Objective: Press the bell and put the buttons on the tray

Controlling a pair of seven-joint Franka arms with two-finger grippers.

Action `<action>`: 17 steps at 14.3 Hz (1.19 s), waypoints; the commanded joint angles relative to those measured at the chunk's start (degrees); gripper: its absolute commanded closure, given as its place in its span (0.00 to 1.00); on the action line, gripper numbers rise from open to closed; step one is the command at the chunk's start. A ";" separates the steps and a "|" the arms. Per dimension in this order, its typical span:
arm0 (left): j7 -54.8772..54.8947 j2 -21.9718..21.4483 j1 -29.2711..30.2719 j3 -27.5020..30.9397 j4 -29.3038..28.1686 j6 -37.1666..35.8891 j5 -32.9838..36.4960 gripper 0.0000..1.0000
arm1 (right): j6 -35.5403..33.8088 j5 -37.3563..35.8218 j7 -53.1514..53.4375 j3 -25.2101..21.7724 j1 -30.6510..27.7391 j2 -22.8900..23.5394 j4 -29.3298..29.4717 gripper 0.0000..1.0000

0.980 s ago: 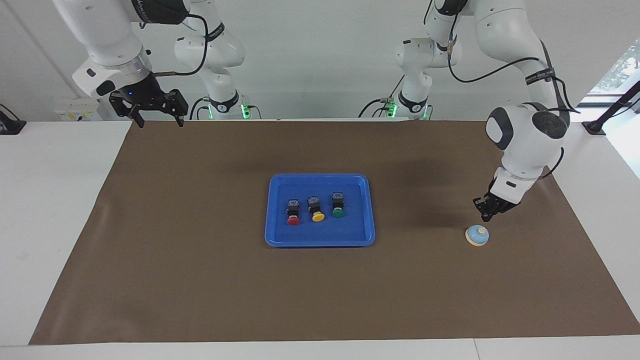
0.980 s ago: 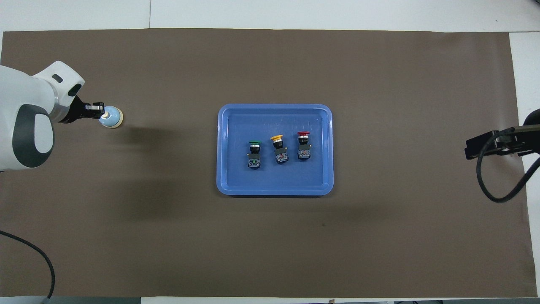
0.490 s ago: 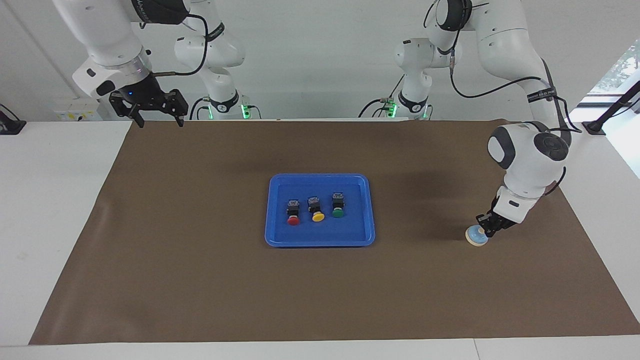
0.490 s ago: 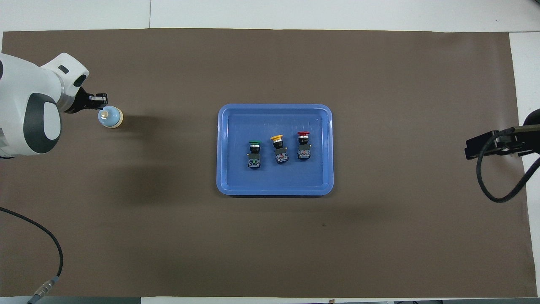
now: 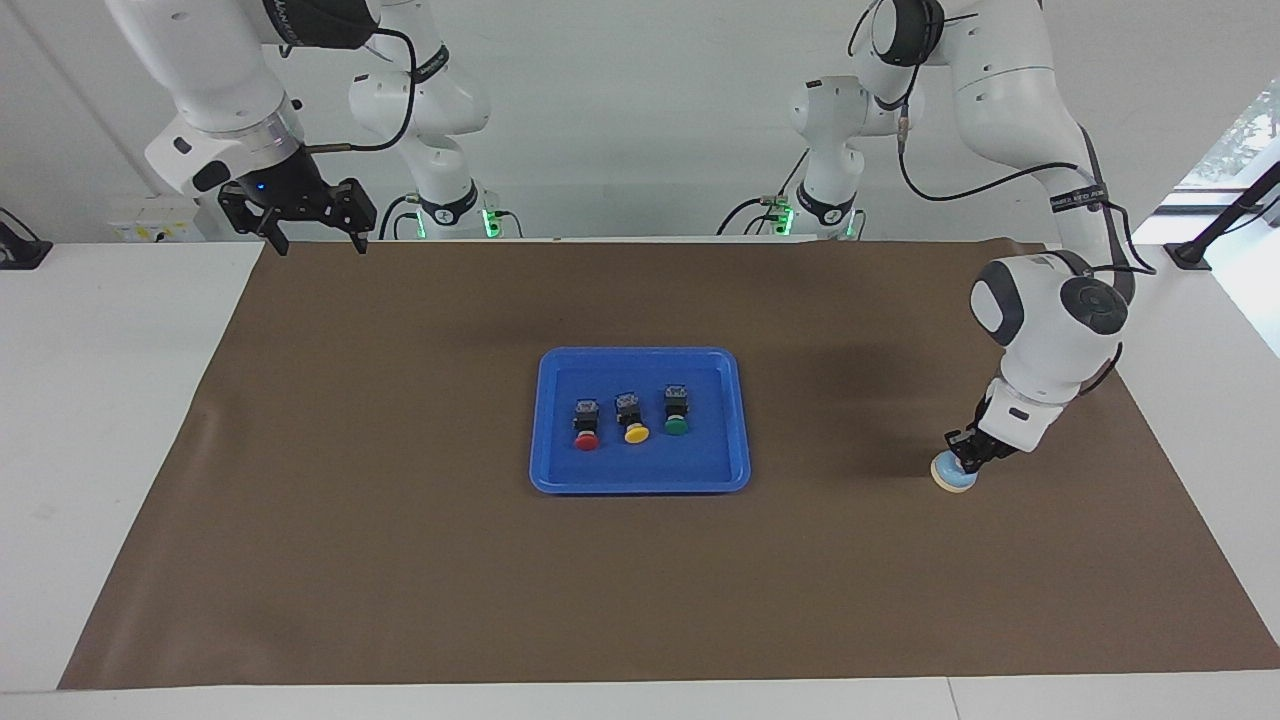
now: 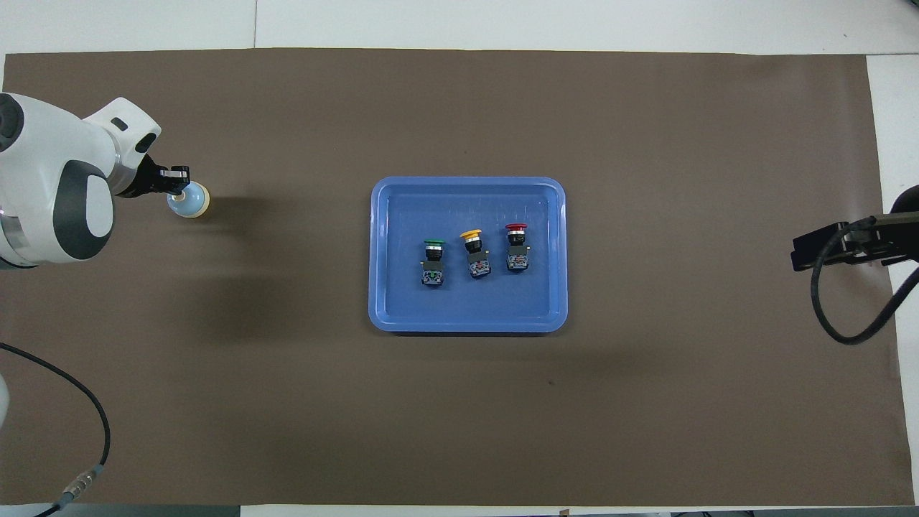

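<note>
Facing view: a brown mat [image 5: 400,560] covers the white table [image 5: 90,420]; the left gripper [image 5: 962,460], jaws closed, presses down on the bell [image 5: 952,478], while the right gripper [image 5: 312,235] waits with jaws open over the mat's edge. Overhead view: the tray [image 6: 380,251], well apart from both jaws, holds the buttons [image 6: 474,255] in a row, caps pointing away from the robots; no writing is readable

The left gripper [image 5: 962,462] covers the knob of the bell [image 5: 953,477], so whether its tips touch the knob cannot be told. In the overhead view the right gripper [image 6: 840,245] is cut off by the picture's edge, its fingertips still in view. The lettering on the bodies of the buttons [image 6: 472,255] in the tray [image 6: 380,251] is too small to read.
</note>
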 commanded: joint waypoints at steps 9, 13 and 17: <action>0.05 -5.23 0.65 0.18 2.32 -5.26 0.25 0.98 | -0.31 -0.54 -0.92 0.77 -0.95 -0.28 -0.07 0.00; -0.04 -12.96 1.19 0.18 2.15 -12.19 0.25 0.00 | -0.31 -0.54 -0.92 0.77 -0.95 -0.28 -0.07 0.00; 0.05 -22.19 1.54 0.18 2.14 -25.62 0.25 0.00 | -0.31 -0.54 -0.92 0.68 -0.95 -0.28 -0.07 0.00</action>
